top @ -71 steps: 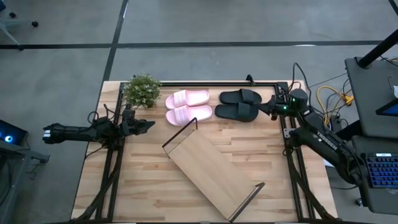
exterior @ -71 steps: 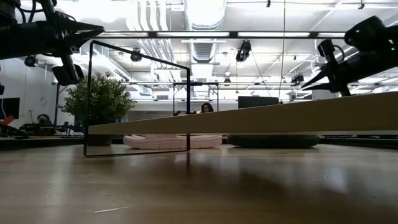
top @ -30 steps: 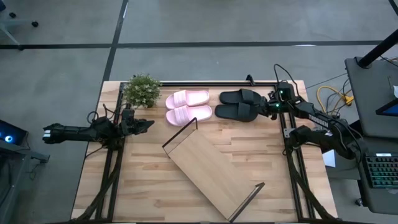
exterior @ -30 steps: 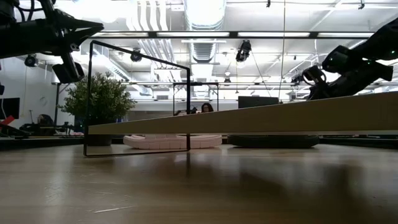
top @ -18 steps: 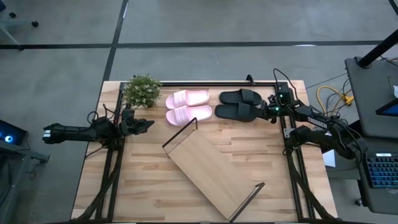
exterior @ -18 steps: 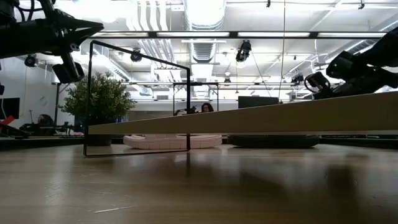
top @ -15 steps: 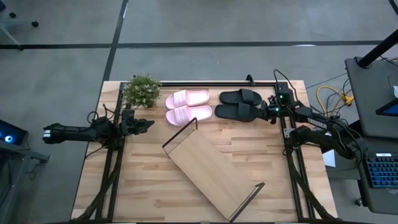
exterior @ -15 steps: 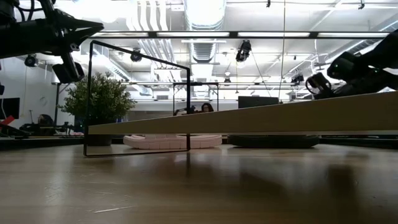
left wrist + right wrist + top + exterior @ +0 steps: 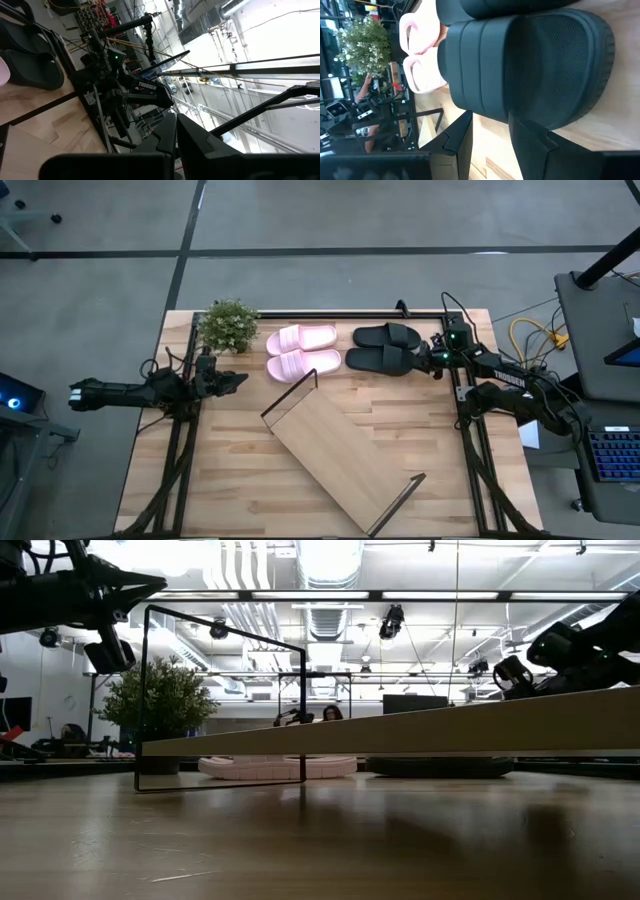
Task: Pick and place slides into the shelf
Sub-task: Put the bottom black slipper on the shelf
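black slides [image 9: 385, 347] sit beside pink slides [image 9: 303, 351], plant [image 9: 228, 325] beyond; right gripper [image 9: 437, 357] jaws slightly spread.

Bright ceiling glare (low view silhouetted)

The high camera hangs well above and looks straight down, taking in the whole surface [image 9: 250, 480] and both arms. The low camera sits at surface height on the near side, facing level toward the far edge and the room behind; it shares the shelf [image 9: 400, 730] and the plant [image 9: 165, 700] with the high view. The left wrist camera looks rightward across to the right arm. The right wrist camera sits very close to the black slides [image 9: 530, 65], facing leftward toward the pink slides [image 9: 420, 55] and plant.
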{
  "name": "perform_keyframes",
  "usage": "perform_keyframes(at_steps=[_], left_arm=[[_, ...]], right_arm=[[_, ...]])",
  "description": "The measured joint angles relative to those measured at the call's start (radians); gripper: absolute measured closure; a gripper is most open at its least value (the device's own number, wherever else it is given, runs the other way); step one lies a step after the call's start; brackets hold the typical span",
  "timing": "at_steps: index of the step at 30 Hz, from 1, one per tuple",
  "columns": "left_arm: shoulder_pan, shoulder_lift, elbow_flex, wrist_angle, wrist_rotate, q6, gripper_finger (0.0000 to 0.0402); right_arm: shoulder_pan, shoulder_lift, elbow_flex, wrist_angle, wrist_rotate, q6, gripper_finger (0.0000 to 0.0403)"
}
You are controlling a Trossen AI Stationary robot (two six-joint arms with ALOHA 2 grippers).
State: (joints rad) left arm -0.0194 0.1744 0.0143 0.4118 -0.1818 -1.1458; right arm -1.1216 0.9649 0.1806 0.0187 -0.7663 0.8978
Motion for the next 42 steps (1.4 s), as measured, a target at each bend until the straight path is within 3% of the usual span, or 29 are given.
perform_keyframes(at_steps=[9,24,42], left_arm=[[0.000,0.000,0.000,0.000,0.000,0.000,0.0402],[0.000,0.000,0.000,0.054,0.019,0.000,0.0402],[-0.001,0.001,0.001,0.066,0.026,0.000,0.0402]], right_arm=[[0.044,0.025,0.000,0.043,0.036,0.029,0.0284],[0.110,0.212,0.000,0.269,0.067,0.090,0.0284],[0.107,0.229,0.000,0.247,0.098,0.063,0.0284]])
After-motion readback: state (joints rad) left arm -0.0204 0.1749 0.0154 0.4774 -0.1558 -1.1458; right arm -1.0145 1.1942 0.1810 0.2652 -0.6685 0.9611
